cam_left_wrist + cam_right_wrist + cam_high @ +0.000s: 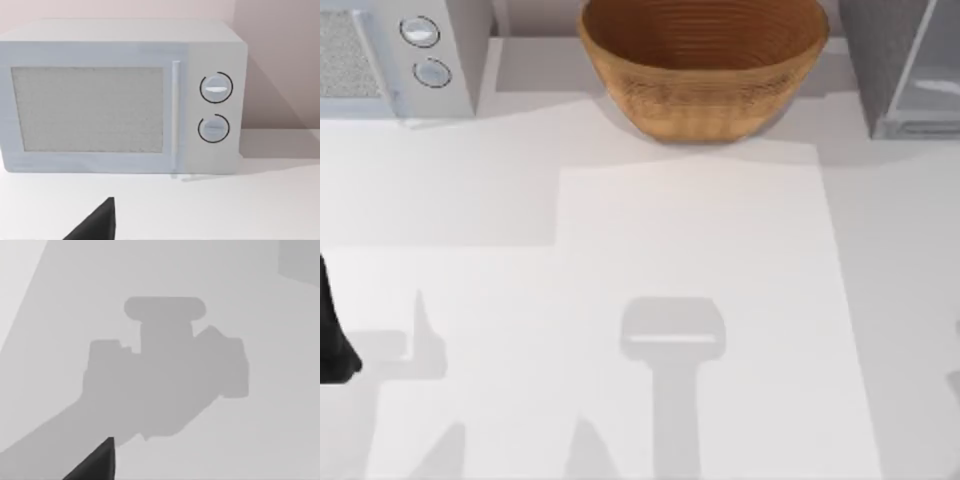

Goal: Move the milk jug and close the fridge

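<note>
Simulated kitchen counter: microwave [120, 97], wicker basket [704, 62], fridge [905, 65].

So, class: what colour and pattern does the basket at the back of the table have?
The basket is golden brown with fine woven ridges running round it, best seen in the top view.

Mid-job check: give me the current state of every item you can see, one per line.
microwave: door shut, standing at the table's far left.
basket: upright at the far middle, nothing seen in the visible part.
fridge: far right, glassy door panel looks swung out, not closed.
left arm: at the table's left edge.
</note>
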Controlling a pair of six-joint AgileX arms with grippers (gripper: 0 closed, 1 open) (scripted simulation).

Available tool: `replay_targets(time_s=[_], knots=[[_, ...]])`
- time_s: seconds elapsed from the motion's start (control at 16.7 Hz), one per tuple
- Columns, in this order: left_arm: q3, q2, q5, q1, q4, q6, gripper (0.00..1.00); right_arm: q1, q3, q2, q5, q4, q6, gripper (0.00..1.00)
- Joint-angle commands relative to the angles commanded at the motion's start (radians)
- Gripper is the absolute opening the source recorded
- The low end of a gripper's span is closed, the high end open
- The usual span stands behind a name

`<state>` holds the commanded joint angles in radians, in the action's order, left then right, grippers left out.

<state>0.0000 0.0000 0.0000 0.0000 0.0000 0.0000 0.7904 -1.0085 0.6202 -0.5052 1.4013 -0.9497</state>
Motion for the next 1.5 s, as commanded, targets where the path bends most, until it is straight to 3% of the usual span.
replay_targets(time_s=[0.36,0.66,0.96,1.32,1.5], knots=[[0.000,0.000,0.000,0.000,0.000,0.000,1.00,0.578,-0.186,0.670,-0.259,0.022,-0.681,1.00],[0.000,0.000,0.000,0.000,0.000,0.000,1.00,0.913,-0.286,1.061,-0.395,0.056,-0.999,1.00],[0.000,0.000,0.000,0.000,0.000,0.000,1.00,1.020,-0.326,1.199,-0.441,0.077,-1.095,1.00],[0.000,0.000,0.000,0.000,0.000,0.000,1.00,1.005,-0.322,1.197,-0.433,0.062,-1.082,1.00],[0.000,0.000,0.000,0.000,0.000,0.000,1.00,0.916,-0.323,1.190,-0.395,-0.032,-1.007,1.00]])
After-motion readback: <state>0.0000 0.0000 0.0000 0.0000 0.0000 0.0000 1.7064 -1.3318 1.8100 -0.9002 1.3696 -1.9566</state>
